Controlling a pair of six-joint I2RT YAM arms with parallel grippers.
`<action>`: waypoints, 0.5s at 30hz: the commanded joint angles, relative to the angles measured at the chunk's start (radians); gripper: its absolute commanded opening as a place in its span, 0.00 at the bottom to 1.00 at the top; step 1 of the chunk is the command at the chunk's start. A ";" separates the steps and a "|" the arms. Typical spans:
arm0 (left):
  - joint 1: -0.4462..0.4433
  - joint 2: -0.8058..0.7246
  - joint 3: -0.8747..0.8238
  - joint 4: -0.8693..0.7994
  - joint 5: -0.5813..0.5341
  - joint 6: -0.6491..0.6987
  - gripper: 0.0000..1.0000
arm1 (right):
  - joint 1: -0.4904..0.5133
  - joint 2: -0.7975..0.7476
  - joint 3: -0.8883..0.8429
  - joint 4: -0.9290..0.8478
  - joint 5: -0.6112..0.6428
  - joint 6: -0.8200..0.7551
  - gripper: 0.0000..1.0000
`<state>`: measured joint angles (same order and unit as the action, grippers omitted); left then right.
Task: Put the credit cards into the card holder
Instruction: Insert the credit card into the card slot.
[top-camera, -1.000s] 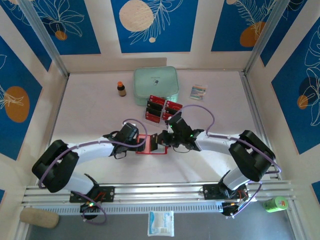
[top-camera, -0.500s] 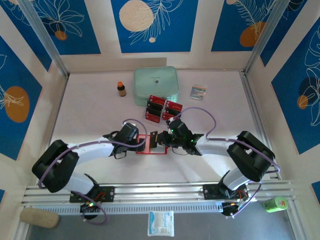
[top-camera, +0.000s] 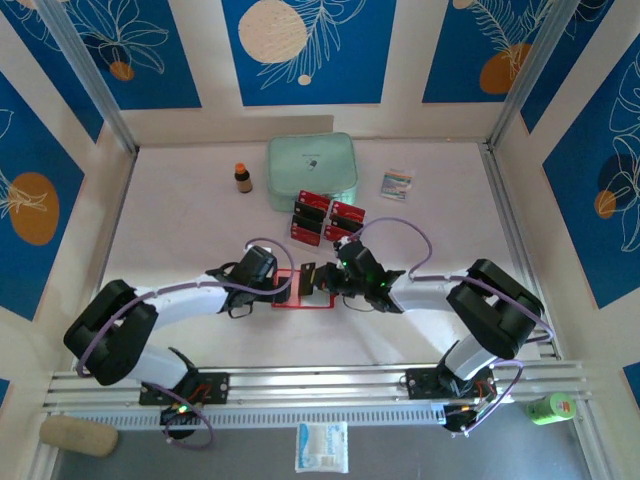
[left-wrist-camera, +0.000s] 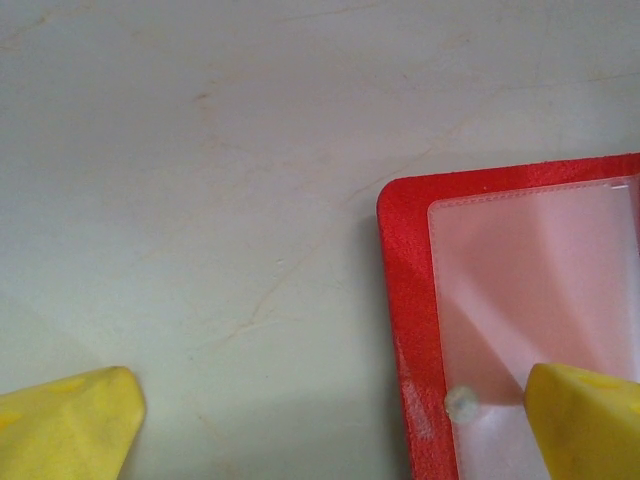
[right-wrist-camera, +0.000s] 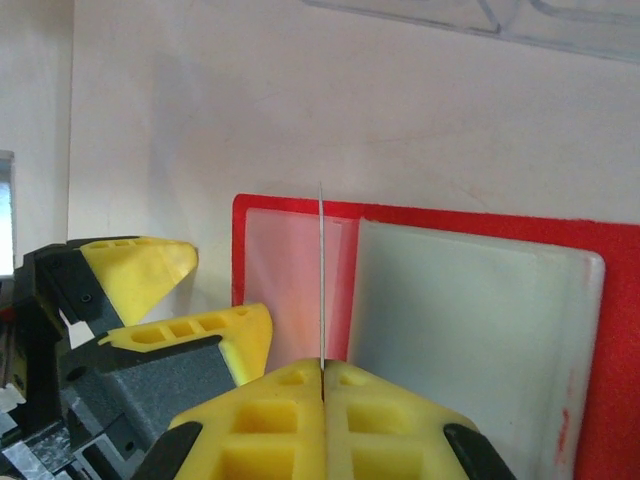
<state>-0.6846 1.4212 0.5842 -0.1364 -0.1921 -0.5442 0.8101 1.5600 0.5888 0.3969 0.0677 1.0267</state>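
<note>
One credit card (right-wrist-camera: 321, 280) pinched edge-on in right fingers (right-wrist-camera: 280, 400) — card holder (right-wrist-camera: 450, 222) straight ahead beneath it, left fingers (left-wrist-camera: 585, 425) spread astride its edge.

Red card holder (top-camera: 305, 303) lies open; credit cards (top-camera: 322, 218) cluster beyond, one held edge-on.

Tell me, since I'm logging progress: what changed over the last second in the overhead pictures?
The right gripper, shut on a credit card held edge-on, barely moved, staying over the open card holder. Nothing was taken hold of or let go. The left gripper stayed open at the holder's left edge, and the remaining credit cards stayed put.
</note>
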 joint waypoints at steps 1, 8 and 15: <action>0.008 0.012 -0.037 -0.056 -0.008 -0.022 1.00 | 0.008 0.013 -0.020 0.024 0.028 0.016 0.00; 0.009 0.021 -0.034 -0.051 -0.006 -0.020 1.00 | 0.007 0.030 -0.032 0.049 0.018 0.032 0.00; 0.010 0.028 -0.040 -0.044 -0.003 -0.020 1.00 | 0.007 0.036 -0.038 0.076 0.004 0.044 0.00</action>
<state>-0.6846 1.4216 0.5838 -0.1337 -0.1925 -0.5442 0.8116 1.5826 0.5610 0.4465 0.0753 1.0569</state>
